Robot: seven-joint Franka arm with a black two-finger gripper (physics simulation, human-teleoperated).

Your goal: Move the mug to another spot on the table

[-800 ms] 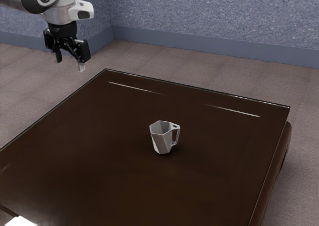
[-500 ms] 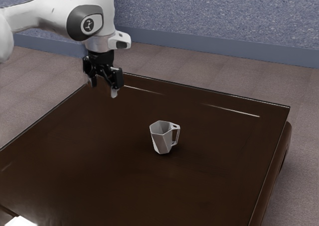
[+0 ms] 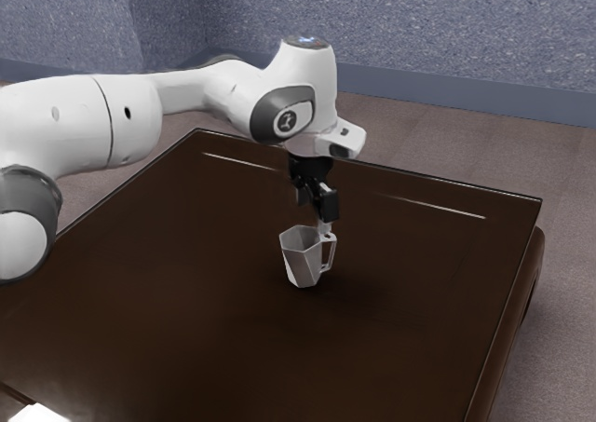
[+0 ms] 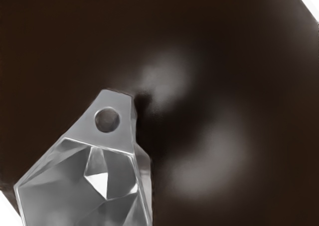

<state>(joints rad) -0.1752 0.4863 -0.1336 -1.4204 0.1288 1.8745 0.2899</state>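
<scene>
The mug [image 3: 304, 257] is parked upright near the middle of the dark table [image 3: 168, 329], with its handle turned to the exterior view's right. The gripper [image 3: 325, 228] is hung right over that handle side, down at the rim. Whether it's open or closed can't be made out tbh.

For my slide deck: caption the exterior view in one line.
The gripper hangs right over the handle side of an upright gray mug on a dark table.
</scene>
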